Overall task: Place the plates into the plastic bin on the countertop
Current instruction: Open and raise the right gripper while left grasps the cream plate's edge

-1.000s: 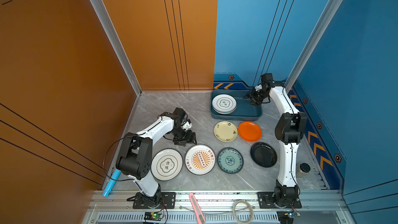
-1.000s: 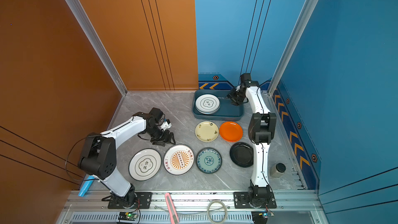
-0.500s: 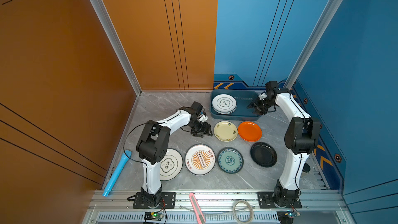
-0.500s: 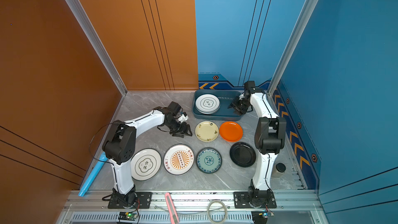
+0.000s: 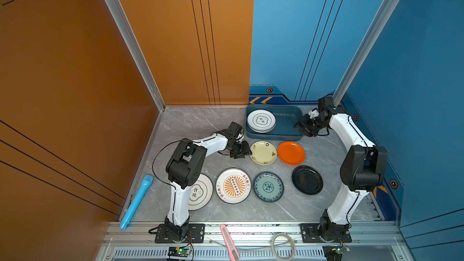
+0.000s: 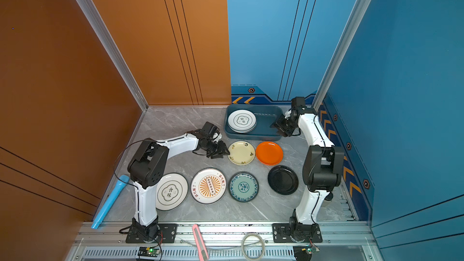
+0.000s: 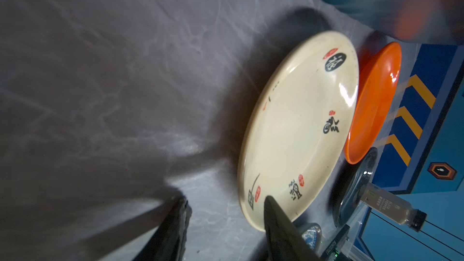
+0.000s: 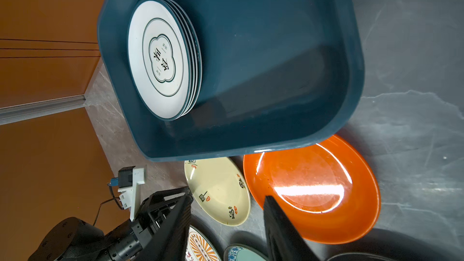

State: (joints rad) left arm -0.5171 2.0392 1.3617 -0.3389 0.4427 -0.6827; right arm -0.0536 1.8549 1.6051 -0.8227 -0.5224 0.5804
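Bin: The plastic bin sits at the back of the tabletop, a bit right of the middle in both top views.
In the bin: A stack of white plates lies in the left half. The right half is bare.
Not in yet: Six plates lie in front of the bin. In the back row are the cream plate and the orange plate. In the front row are the white plate, the sunburst plate, the teal plate and the black plate.
Left tool: The left tool is low, at the left edge of the cream plate. Its jaws are apart. In the left wrist view one finger is over the plate's rim and the other is on the tabletop side. It does not clamp the plate yet.
Right tool: The right tool hangs by the right end of the bin. Its jaws are apart and it holds nothing.
What changed: A second ago the left tool was further left, well away from the cream plate. It has swung over to that plate and its jaws have come closer together. The right tool has slid a little toward the front of the bin.
What it means: The cream plate looks like the next one to go in. The bare right half has room for it.
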